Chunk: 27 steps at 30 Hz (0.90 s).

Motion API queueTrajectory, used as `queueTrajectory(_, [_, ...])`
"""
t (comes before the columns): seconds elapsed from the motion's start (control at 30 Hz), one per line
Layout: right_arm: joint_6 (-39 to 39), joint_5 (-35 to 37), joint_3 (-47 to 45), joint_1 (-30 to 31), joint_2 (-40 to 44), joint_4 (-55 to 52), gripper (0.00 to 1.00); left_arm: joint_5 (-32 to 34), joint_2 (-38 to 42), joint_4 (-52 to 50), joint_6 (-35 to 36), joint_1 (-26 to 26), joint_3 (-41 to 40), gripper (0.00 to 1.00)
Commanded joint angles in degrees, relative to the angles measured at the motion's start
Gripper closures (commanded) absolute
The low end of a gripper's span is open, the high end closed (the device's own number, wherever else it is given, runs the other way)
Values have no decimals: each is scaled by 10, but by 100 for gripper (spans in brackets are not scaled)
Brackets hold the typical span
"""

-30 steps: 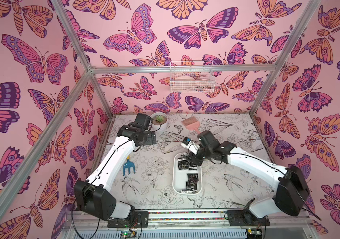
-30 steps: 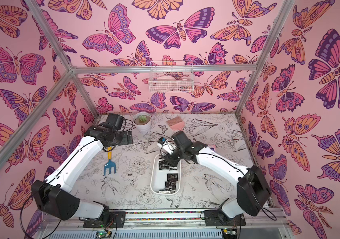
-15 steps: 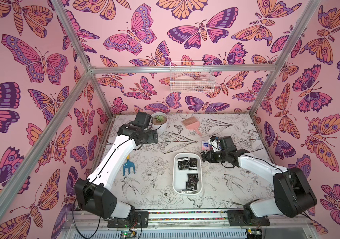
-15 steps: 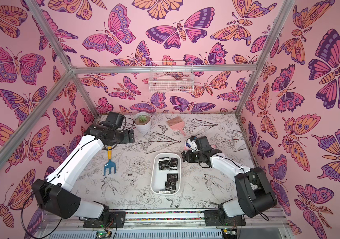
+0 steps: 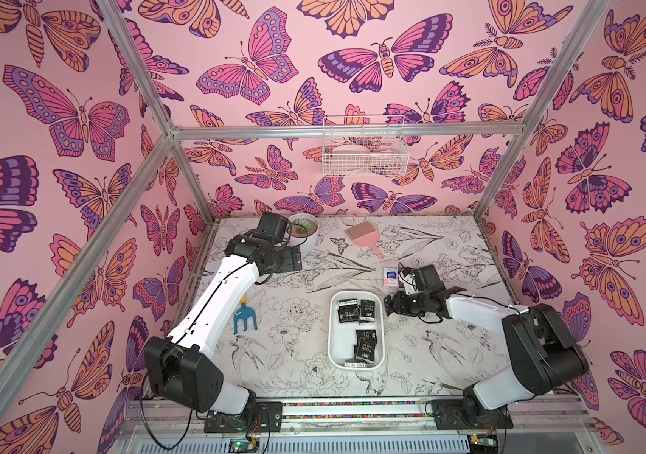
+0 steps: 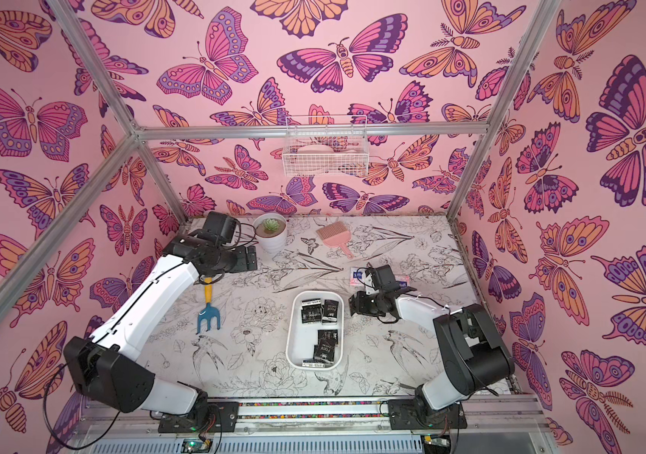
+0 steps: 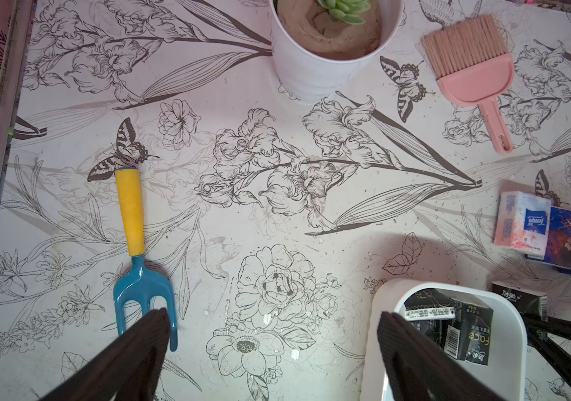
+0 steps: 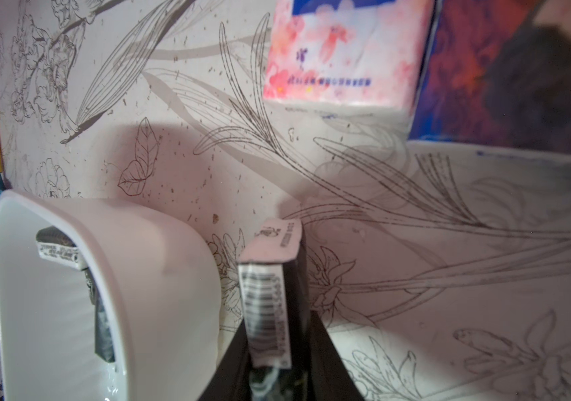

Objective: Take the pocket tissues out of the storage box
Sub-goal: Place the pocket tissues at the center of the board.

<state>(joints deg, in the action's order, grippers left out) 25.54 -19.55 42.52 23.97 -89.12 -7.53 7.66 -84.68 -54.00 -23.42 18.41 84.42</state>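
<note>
now right gripper (image 5: 387,309) carried packet (image 8: 270,277) outside storage box (image 5: 331,338)

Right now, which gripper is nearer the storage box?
Right. The right gripper sits just outside the storage box's wall, a black packet between its jaws. The left gripper hangs open farther off, toward the plant pot.

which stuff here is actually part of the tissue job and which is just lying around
Part of the job:
- storage box
- black pocket tissues inside it
- right gripper, fingers flanking a black packet beside the box
- loose packets already out on the table

Just lying about:
- plant pot
- pink brush
- blue garden fork
- wire basket on the wall
</note>
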Motion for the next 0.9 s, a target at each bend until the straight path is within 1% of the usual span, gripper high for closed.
queueTrajectory(0.0, [2,10,26,-4,-4,-26,69,-2,2,0,1,2,2,0])
queueTrajectory(0.23, [-34,98,51,-3,46,-125,54,3,11,0,5,2,-1,0])
queueTrajectory(0.3, [-45,118,52,-4,63,-141,52,1,9,0,4,2,0,0])
queueTrajectory(0.4, [-62,129,51,-3,74,-152,52,-1,8,0,2,3,0,0])
queueTrajectory(0.5, [-72,130,49,-4,58,-153,52,-1,7,1,0,6,0,0])
queueTrajectory(0.73, [-53,148,34,-4,12,-110,51,-2,8,1,0,12,-5,0])
queueTrajectory(0.87, [-41,131,36,-3,-31,-81,55,2,12,1,2,13,-7,0])
